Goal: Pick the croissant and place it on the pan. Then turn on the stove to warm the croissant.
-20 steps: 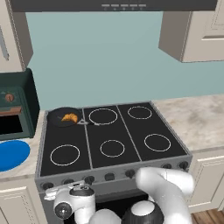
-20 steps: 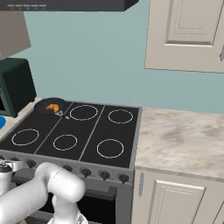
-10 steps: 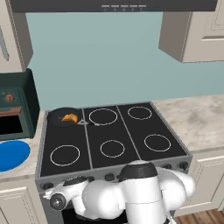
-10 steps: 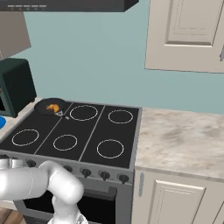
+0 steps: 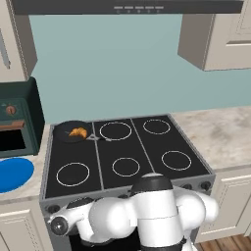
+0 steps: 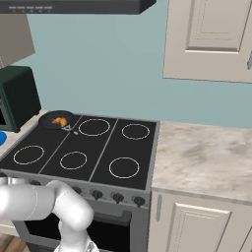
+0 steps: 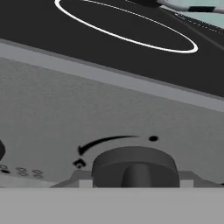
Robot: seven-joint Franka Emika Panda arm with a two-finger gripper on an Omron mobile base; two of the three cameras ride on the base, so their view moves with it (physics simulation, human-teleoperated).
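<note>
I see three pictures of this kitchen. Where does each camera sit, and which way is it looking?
Left base view: behind the arm to its left, looking forward and down at the stove; the white arm bulks at the lower middle.
Right base view: behind the arm to its right, facing the same stove; the arm bends in at the lower left.
Hand view: on the hand, very close to the stove's grey front panel, facing a dark knob.
Both base views share the pan with the croissant on the back-left burner.

No readable text; grey stove front panel [image 7: 52, 113] bears curved black arrow mark [image 7: 103, 143] above round dark knob [image 7: 134, 168].
</note>
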